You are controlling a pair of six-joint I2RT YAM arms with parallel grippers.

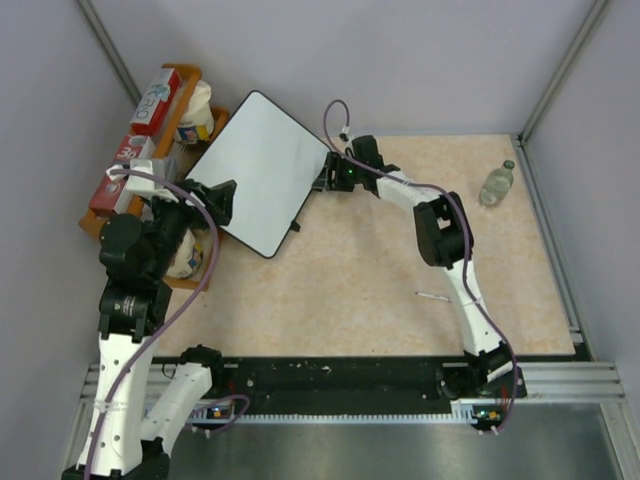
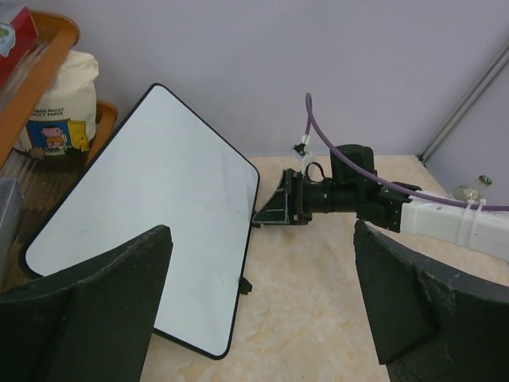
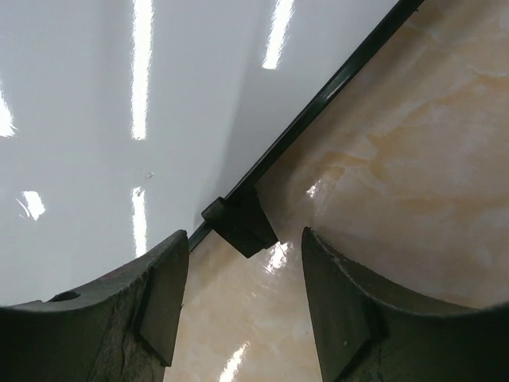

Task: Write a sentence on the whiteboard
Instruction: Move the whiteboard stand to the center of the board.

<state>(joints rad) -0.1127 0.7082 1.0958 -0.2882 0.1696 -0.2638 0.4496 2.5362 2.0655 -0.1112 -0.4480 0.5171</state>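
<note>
A beige marbled tabletop (image 1: 400, 270) sits between plain grey walls, with a wooden rack (image 1: 188, 71) of boxes and a bag on the far left and a small clear bottle (image 1: 497, 184) far off to the right. The whiteboard (image 1: 262, 170) lies at the far left of the table, turned at an angle, its far-left corner up against the rack. Its face is glossy and blank; no sentence shows on it.

My right claw (image 3: 242, 239) is down low at the board's right edge, jaws partly apart. One of the board's black feet (image 3: 238, 223) sits just ahead of the gap and nothing is pinched. My left claw (image 1: 212, 198) hovers over the near-left part of the board, spread wide and empty.

I judge this as the setting-up step: getting the board square and steady before any writing. I see a thin, pen-like marker in the top view, lying on the table right of centre. Next I would need to close my right claw on the frame or foot, or nudge it, to bring the board flat and central. Pressing too hard on that thin edge could skid it into the rack.
</note>
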